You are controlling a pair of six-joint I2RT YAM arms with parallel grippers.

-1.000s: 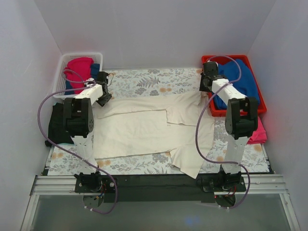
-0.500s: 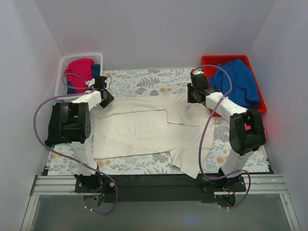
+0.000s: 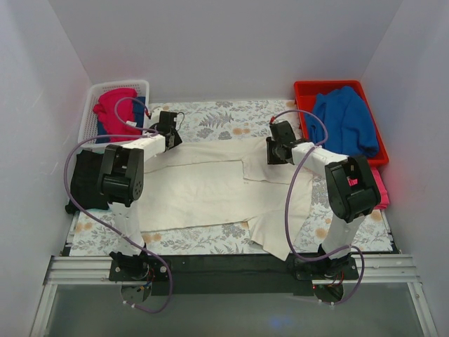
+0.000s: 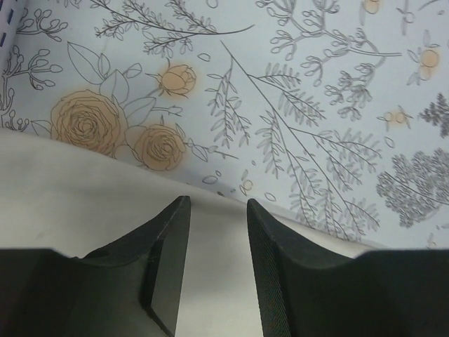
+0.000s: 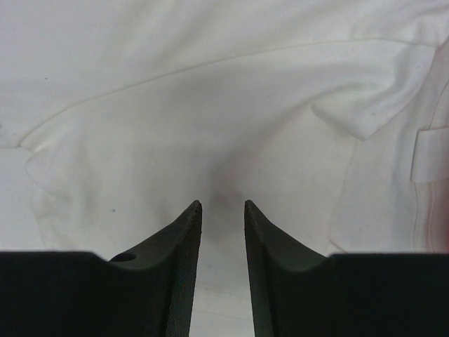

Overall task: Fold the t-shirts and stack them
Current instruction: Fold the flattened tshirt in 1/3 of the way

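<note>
Left gripper and right gripper shift inward along cream shirt far edge; jaws part-open, empty; fold grasp likely next.

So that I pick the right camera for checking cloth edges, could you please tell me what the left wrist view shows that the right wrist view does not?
Only the left wrist view shows the floral tablecloth with orange roses, and the edge of the cream-white shirt lying on it. Only the right wrist view shows a rumpled fold and seams, the shirt filling the picture. Both show a hand, the left hand and the right hand, above that shirt, fingers parted with nothing between them.
</note>
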